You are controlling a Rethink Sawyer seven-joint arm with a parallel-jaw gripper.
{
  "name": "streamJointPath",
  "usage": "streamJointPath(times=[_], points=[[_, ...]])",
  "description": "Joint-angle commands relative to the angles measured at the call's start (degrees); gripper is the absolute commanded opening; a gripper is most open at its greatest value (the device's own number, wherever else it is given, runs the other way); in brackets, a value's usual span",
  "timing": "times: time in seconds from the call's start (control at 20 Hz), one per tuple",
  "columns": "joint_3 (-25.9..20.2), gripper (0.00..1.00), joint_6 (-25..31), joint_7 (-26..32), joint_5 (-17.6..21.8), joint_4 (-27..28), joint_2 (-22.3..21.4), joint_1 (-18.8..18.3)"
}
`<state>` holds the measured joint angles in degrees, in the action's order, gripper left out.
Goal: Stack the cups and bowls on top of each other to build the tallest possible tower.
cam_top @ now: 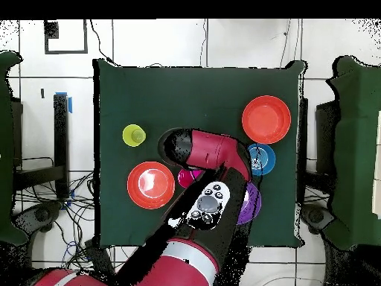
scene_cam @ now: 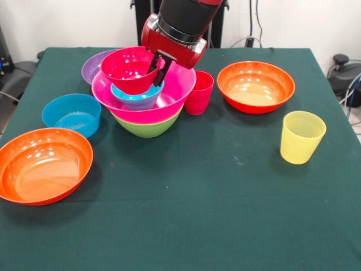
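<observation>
Tower (scene_cam: 148, 110) at table's far centre-left in front view: glossy green plastic bowl (scene_cam: 148, 127) at the bottom, large glossy pink plastic bowl (scene_cam: 169, 96) nested in it, small blue plastic bowl (scene_cam: 137, 96) sitting inside the pink one. Stack axis vertical; these three open upward.

Small glossy red-pink plastic bowl (scene_cam: 128, 69) is above the blue bowl, tilted, mouth facing mostly up. Whether its base touches the blue bowl cannot be told.

Gripper (scene_cam: 158, 69): black fingers clamped on the red-pink bowl's right rim, one finger inside, one outside. Red and black arm (scene_cam: 179, 25) comes down from the top edge, wrist nearly vertical over the tower. In overhead view the arm (cam_top: 208, 160) covers most of the stack.

Glossy red plastic tumbler (scene_cam: 198, 92) upright, just beside the pink bowl's right side. Translucent yellow ribbed tumbler (scene_cam: 302, 136) upright, well apart at right. Purple bowl (scene_cam: 93, 66) behind the tower at left. Second blue bowl (scene_cam: 71, 114) left of the tower. Wide orange bowl (scene_cam: 44, 165) near left; other orange bowl (scene_cam: 255, 86) far right. All rest on the dark green tablecloth (scene_cam: 192, 214), opening up.
</observation>
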<state>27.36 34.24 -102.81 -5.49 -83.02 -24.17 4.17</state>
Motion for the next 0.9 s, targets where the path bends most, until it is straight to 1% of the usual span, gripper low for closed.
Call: streamJointPath(times=[0.05, 0.9], points=[[-7.6, 0.0, -2.8, -5.3, 2.0, -2.4, 2.8, 0.0], [-7.7, 0.0, -5.2, -6.4, 1.9, -3.3, 3.9, 0.2]])
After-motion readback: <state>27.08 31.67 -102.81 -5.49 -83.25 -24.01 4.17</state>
